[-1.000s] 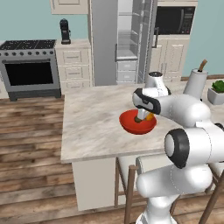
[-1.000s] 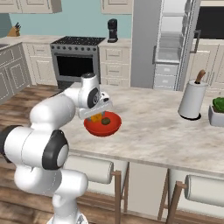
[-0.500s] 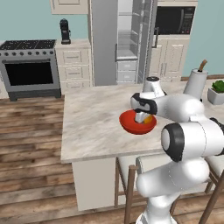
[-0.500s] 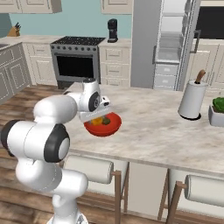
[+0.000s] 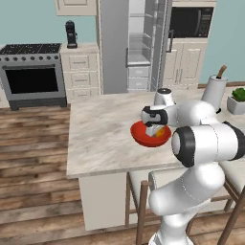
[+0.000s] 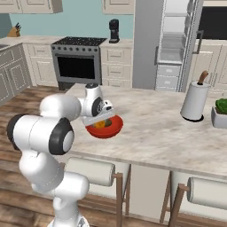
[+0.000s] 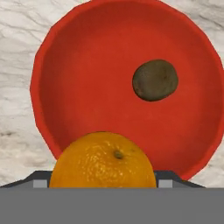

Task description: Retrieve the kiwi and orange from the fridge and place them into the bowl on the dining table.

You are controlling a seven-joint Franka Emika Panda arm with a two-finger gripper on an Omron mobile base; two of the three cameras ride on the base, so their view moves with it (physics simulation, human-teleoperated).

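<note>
The red bowl (image 7: 43, 70) stands on the dining table (image 5: 100, 139), and the dark kiwi (image 7: 155, 80) lies inside it. My gripper (image 7: 101, 181) hangs close over the bowl's near rim, shut on the orange (image 7: 103, 162), which bulges between the two fingertips. From the base, the gripper (image 5: 154, 128) sits over the bowl (image 5: 142, 138) with the orange (image 5: 161, 130) showing beneath it. The right base view has the gripper (image 6: 99, 119) above the bowl (image 6: 108, 132). Behind the table the fridge (image 5: 139, 43) stands with a door open.
A paper towel roll (image 6: 195, 99) and a potted plant (image 6: 220, 111) stand at the table's right end. Stools (image 6: 95, 170) line the near side. A stove (image 5: 31, 72) and a coffee machine (image 5: 71, 34) are along the back wall.
The hand has shifted slightly over the bowl, still holding the orange. The kiwi and bowl have not moved.
</note>
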